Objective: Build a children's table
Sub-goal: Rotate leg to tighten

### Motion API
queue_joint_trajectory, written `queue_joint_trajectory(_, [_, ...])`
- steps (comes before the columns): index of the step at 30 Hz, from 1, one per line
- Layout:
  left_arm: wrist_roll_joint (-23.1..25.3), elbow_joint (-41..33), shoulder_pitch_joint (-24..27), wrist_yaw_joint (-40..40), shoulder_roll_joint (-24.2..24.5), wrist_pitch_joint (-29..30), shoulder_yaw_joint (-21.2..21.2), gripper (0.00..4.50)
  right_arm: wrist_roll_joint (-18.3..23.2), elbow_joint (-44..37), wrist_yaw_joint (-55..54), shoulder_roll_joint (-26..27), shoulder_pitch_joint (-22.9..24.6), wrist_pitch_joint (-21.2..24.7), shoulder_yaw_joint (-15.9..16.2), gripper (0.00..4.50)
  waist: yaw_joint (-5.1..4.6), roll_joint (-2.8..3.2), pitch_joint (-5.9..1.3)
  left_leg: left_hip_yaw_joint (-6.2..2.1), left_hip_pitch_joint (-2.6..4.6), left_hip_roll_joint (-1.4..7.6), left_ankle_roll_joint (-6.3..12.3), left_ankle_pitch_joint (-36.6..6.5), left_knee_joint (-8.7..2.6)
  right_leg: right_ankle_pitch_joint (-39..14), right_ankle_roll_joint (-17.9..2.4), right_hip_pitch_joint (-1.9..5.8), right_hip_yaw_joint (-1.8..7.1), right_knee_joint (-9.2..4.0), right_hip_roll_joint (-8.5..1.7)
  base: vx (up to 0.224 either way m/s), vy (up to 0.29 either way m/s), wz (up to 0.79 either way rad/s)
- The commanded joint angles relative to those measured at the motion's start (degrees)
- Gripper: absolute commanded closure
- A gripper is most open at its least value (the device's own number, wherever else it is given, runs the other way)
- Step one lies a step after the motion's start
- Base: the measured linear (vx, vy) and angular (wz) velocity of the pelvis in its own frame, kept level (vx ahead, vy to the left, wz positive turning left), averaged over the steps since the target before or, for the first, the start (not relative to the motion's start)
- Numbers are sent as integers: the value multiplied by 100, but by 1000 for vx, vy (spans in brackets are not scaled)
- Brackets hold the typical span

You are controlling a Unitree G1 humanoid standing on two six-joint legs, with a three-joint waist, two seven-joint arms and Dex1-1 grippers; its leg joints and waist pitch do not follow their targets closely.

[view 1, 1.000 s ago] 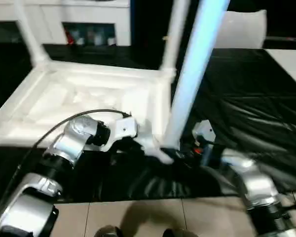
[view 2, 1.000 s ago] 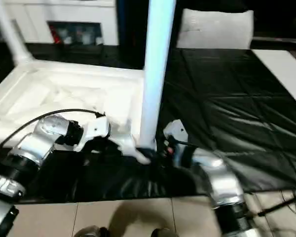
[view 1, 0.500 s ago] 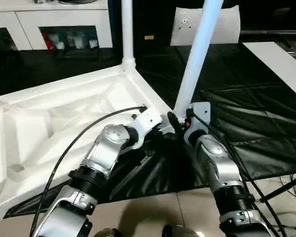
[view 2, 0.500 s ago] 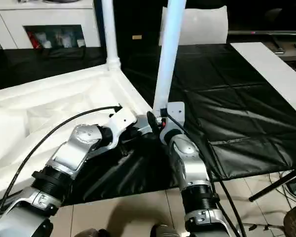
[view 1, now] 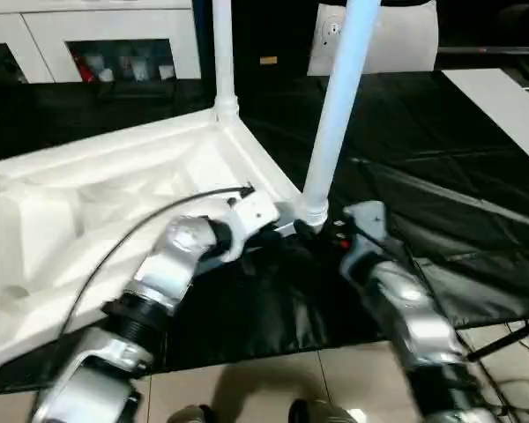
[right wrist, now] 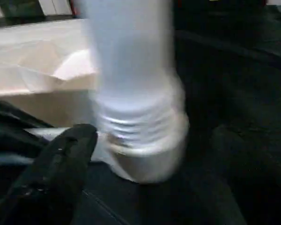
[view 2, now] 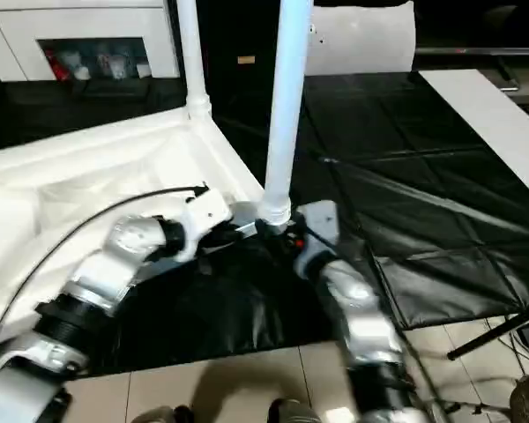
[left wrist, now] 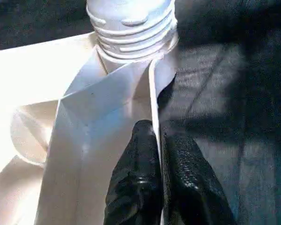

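Children's table [view 1: 115, 185]: white, upside down on black-covered surface [view 1: 441, 167], left and centre of frame. Far leg [view 1: 222, 53] upright, upper centre. Near leg [view 1: 335, 106] upright in near corner socket, centre, threads showing. Left tool [left wrist: 158, 140]: fingers together, clamped on the table's rim wall beside that socket. Right tool [right wrist: 91, 136]: beside near leg's base; finger spread cannot be told.

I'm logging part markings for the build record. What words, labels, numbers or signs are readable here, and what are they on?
None are readable.
Small yellow tag on the dark backdrop: too small to read.
Items in the cabinet: blurred.
Table top and legs: plain white, no markings.
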Motion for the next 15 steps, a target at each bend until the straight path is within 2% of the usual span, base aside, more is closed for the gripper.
queue_joint_trajectory(1, [-22, 180, 140, -270, 64, -271, -146, 450, 81, -175, 249, -128, 20, -78, -46, 1, 42, -39, -439, -171, 10, 373, 709, -501, -287, -820, -1272, 312, 339, -319, -526, 0, 0, 0])
queue_joint_trajectory(3, [-35, 351, 84, -702, 219, -585, -306, 450, 296, -263, 1138, -738, -23, 181, 34, 1, 57, -70, -431, -154, 20, 362, 775, -574, -271, -855, -1299, 335, 335, -338, -509, 0, 0, 0])
queue_joint_trajectory(6, [-51, 398, 56, -808, 240, -636, -332, 450, 323, -261, 1378, -879, -44, 123, 64, 1, 85, -61, -419, -145, 35, 382, 742, -637, -268, -1074, -1288, 314, 334, -353, -518, 0, 0, 0])
queue_joint_trajectory(7, [-81, 442, 23, -976, 278, -781, -373, 450, 361, -259, 1604, -991, -70, 92, 100, 1, 94, -43, -415, -149, 40, 385, 712, -661, -269, -1140, -1283, 309, 332, -356, -519, 0, 0, 0])
queue_joint_trajectory(8, [-177, 499, -35, -1371, 366, -1048, -464, 450, 508, -288, 2115, -1212, -134, 110, 184, 1, 127, -63, -416, -147, 50, 374, 710, -729, -264, -1293, -1240, 319, 326, -380, -515, 0, 0, 0])
queue_joint_trajectory(10, [-273, 524, -76, -1690, 432, -1215, -528, 450, 668, -348, 2543, -1358, -189, 201, 249, 1, 154, -62, -423, -147, 58, 396, 705, -701, -266, -1263, -1237, 319, 334, -365, -518, 0, 0, 0])
queue_joint_trajectory(12, [-291, 598, -150, -1949, 495, -1449, -614, 450, 838, -403, 2932, -1471, -269, 342, 320, 1, 210, -40, -421, -138, 104, 423, 706, -652, -270, -1092, -1303, 277, 339, -339, -505, 0, 0, 0])
queue_joint_trajectory(13, [-291, 609, -159, -1980, 501, -1475, -624, 450, 858, -404, 2974, -1481, -281, 357, 327, 18, 214, -54, -423, -138, 95, 415, 718, -638, -270, -1051, -1320, 289, 331, -328, -498, 0, 0, 0])
queue_joint_trajectory(15, [-282, 684, -224, -2204, 543, -1647, -704, 450, 949, -373, 3249, -1551, -375, 409, 398, 39, 285, -43, -431, -136, 100, 431, 718, -561, -268, -927, -1346, 297, 327, -301, -510, 0, 0, 0])
